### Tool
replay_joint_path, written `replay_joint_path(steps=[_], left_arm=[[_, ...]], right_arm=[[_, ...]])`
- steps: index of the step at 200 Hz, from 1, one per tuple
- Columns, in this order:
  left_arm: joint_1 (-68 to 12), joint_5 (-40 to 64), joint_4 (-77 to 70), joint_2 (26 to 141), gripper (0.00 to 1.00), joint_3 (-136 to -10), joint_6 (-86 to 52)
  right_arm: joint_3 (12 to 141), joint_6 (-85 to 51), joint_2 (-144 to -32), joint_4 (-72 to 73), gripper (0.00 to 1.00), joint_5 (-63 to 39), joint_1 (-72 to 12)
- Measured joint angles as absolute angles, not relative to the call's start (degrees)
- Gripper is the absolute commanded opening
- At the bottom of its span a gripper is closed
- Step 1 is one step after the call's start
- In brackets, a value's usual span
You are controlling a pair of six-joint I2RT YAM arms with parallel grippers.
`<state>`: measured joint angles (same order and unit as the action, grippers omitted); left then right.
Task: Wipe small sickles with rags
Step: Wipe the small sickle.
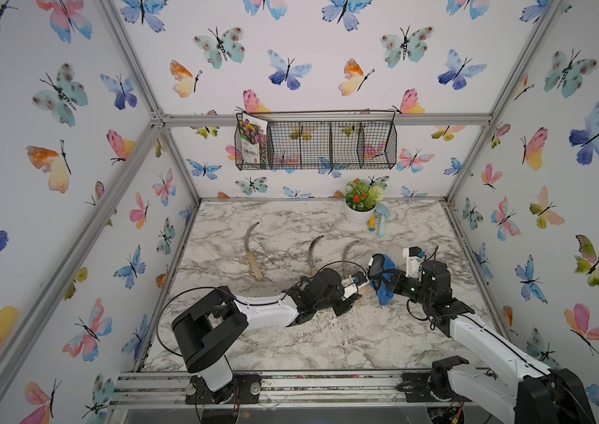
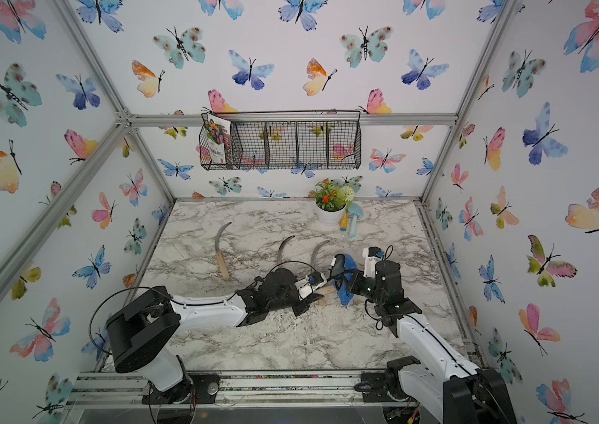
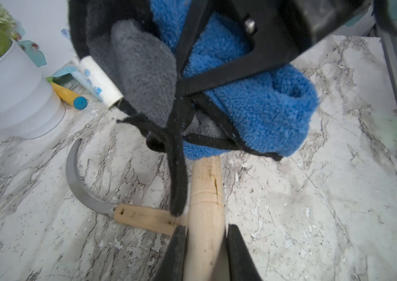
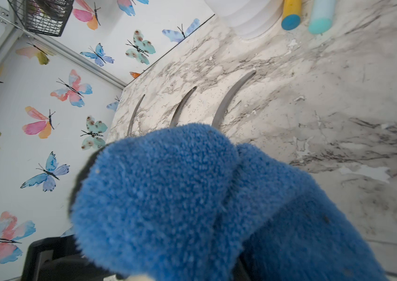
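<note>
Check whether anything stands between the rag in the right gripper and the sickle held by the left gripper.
Nothing visible does. The rag in the right gripper covers the far end of the sickle clamped in the left gripper; a second sickle lies underneath.

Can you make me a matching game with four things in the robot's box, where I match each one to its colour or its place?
Things:
1 rag
2 flowerpot
3 wire basket
4 sickle handle

Clues:
A black mesh, hanging up
B pale wood, pinched in the left gripper
C blue and fluffy
D white and round

Pairs: 1-C, 2-D, 3-A, 4-B
</note>
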<state>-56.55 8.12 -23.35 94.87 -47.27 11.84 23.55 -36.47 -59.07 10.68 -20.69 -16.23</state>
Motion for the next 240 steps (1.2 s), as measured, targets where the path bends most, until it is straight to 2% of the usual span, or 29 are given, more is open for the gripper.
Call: replay_joint_path(steps=[73,148,203,240], left_arm=[[-54.4,11.9,-26.9,94.8,0.00,-45.6,9.0],[-53.3,13.3,-27.9,93.1,0.00,-42.0,8.2],[-52.2,13.5,-30.4,92.6,0.00,-41.1,7.7],[-51.4,12.8,-31.9,89.1,0.00,-36.3,8.6]], right_arm=[[22.8,-36.9,-63.1,15.9,0.02,-16.6,-19.9],[25.3,-38.4,-68.4,22.3,0.02,-14.0,-38.0],[26.0,-39.7,-67.3,23.7,0.02,-14.1,-39.0],[26.0,-39.8,-71.7,23.9,0.02,-9.1,-39.5]])
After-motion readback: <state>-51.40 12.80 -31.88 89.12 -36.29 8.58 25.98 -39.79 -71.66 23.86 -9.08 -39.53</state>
